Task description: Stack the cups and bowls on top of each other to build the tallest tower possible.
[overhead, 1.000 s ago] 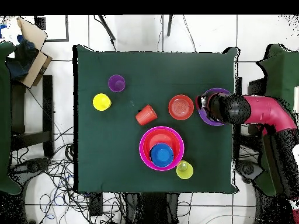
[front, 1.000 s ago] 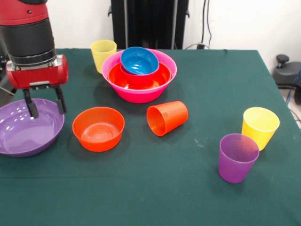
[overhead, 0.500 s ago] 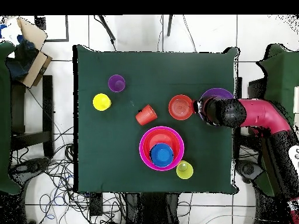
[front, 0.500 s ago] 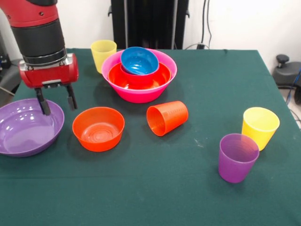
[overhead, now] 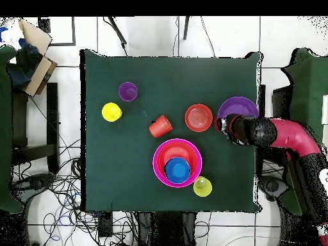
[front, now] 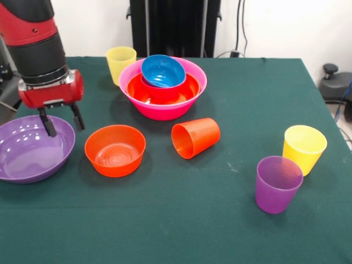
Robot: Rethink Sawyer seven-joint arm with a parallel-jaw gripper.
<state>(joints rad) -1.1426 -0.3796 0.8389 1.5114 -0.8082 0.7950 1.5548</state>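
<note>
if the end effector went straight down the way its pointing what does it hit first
Most likely the wide purple bowl: the open end effector hangs over its far rim. Depth is unclear, so it could just clear the rim and meet the table.

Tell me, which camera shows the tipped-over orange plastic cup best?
The front view: the orange plastic cup lies on its side, its open mouth and ribbed wall plain. The overhead view shows only a small orange shape.

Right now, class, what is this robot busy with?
It is building a tower of plastic bowls: a blue bowl sits in a red one inside the big pink bowl. The open, empty gripper hovers at the purple bowl's far rim. The cups stand loose; the orange cup lies on its side.
</note>
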